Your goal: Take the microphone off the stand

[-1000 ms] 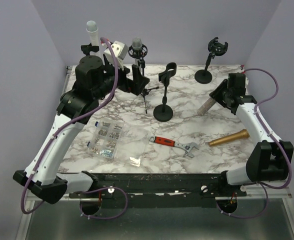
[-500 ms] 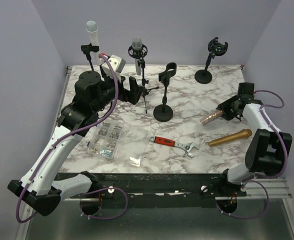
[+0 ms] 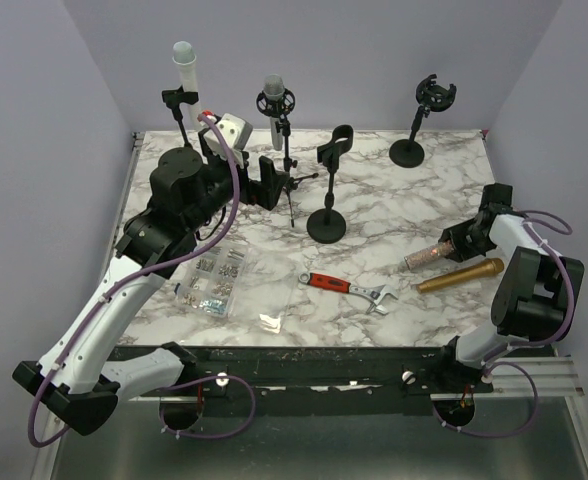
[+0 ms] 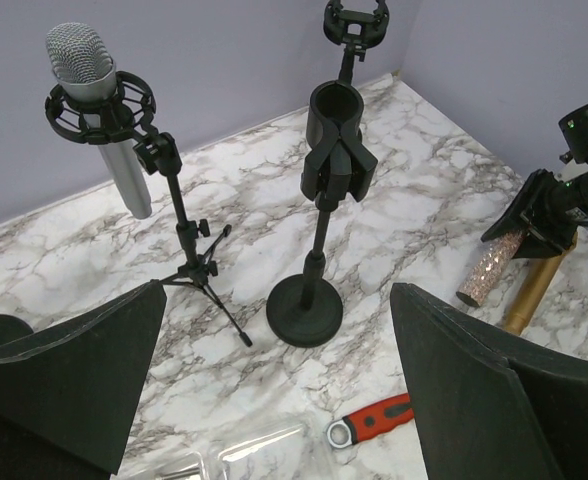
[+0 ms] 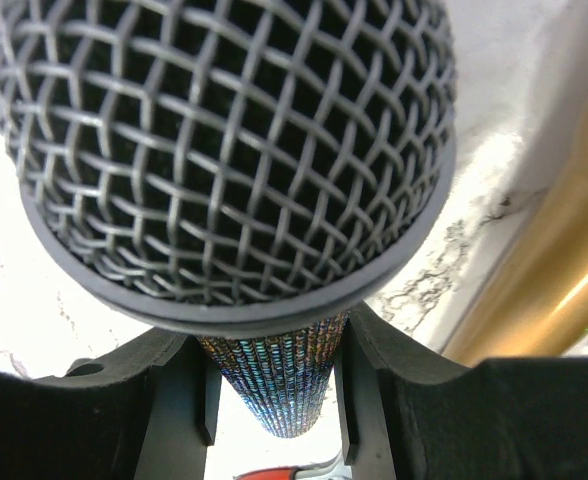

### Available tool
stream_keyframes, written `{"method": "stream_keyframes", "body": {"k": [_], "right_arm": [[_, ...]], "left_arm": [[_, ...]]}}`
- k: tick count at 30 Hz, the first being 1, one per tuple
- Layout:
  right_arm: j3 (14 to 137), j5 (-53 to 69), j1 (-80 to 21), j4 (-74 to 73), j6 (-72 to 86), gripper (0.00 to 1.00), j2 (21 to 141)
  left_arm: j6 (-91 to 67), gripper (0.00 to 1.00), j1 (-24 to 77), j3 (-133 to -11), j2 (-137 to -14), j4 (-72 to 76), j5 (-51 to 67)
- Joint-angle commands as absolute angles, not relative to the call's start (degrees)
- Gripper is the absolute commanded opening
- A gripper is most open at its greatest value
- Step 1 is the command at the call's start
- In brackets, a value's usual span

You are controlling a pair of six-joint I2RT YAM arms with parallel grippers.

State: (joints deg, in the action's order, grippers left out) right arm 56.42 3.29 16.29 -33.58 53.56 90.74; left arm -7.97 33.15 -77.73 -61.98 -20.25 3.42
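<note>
The right gripper (image 3: pixel 471 233) holds the glitter microphone (image 3: pixel 427 256) between its jaws, low by the tabletop's (image 3: pixel 394 200) right edge, just beside a gold microphone (image 3: pixel 461 275). The left gripper (image 4: pixel 279 390), jaws wide, faces the stands (image 4: pixel 319 240) near the far edge.

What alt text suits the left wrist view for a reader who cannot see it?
A grey microphone sits in a shock mount on a tripod stand, left of an empty round-based stand. Far right, the right gripper holds a glittery microphone beside a gold microphone; the open fingers of the left gripper frame the foreground.
</note>
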Motion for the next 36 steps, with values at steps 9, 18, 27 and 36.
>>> {"method": "stream_keyframes", "body": {"k": [9, 18, 27, 36], "right_arm": [[52.4, 0.3, 17.2, -31.2, 56.7, 0.08, 92.9], [50.4, 0.9, 17.2, -28.6, 56.6, 0.18, 94.8], [49.6, 0.8, 17.2, -27.8, 56.1, 0.39, 95.2], [49.4, 0.8, 17.2, -27.4, 55.6, 0.49, 94.2]], "left_arm": [[-6.6, 0.99, 33.8, -77.4, -62.3, -19.0, 1.7], [-6.6, 0.98, 33.9, -77.3, -62.4, -19.0, 1.8], [-6.6, 0.99, 34.1, -77.4, -62.8, -19.1, 1.8], [-6.5, 0.99, 34.4, -77.5, -62.7, -19.2, 1.8]]}}
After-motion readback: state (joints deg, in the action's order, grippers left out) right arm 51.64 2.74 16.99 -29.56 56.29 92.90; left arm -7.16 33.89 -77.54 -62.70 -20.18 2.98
